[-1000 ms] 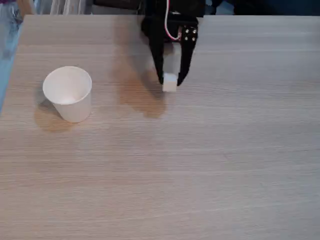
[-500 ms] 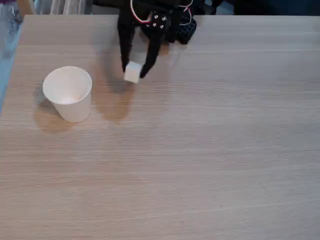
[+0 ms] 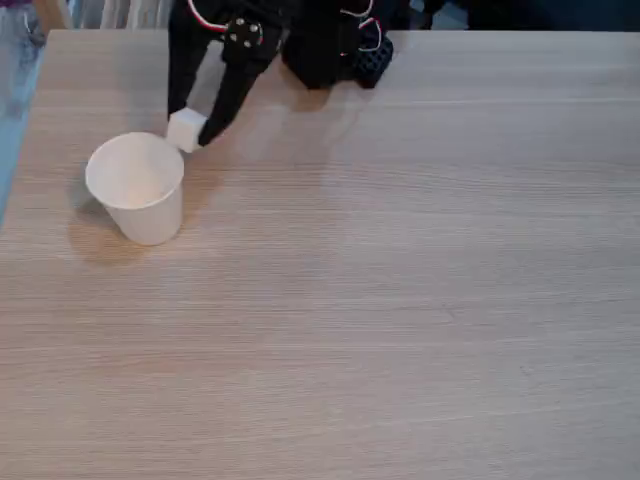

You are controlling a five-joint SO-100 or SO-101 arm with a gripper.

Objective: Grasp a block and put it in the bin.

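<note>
Cube (image 3: 186, 129) transport was judged to be in hand: the tiny white block was seen pinched between the two black fingertips of the gripper (image 3: 186, 133), which were pressed against its opposite sides. It was held clear of the table (image 3: 400, 300), apparently so that it could pass above the rim rather than strike the wall of the cup.

The white paper cup (image 3: 137, 189) was noted upright at about 9 o'clock in the fixed view, its wide mouth open to the camera and its inside bare. The block was recorded at roughly 1 o'clock of the rim, just beside or slightly overlapping its edge; true height above the rim could not be judged from this one view. The fingers were seen slanting down from the arm (image 3: 320, 40) at 12 o'clock, which was taken as the reason the block led the approach.

Release was judged premature here: dropped at the rim's edge, the block could glance off and fall outside. A short further travel toward 7 o'clock was thought needed to centre it over the mouth.

Open wood was noted from 2 to 7 o'clock. The table's near-left edge (image 3: 18, 150) was observed close beyond the cup at 9 o'clock, so little margin was available for overshoot, and a nudged light cup could tip.
</note>
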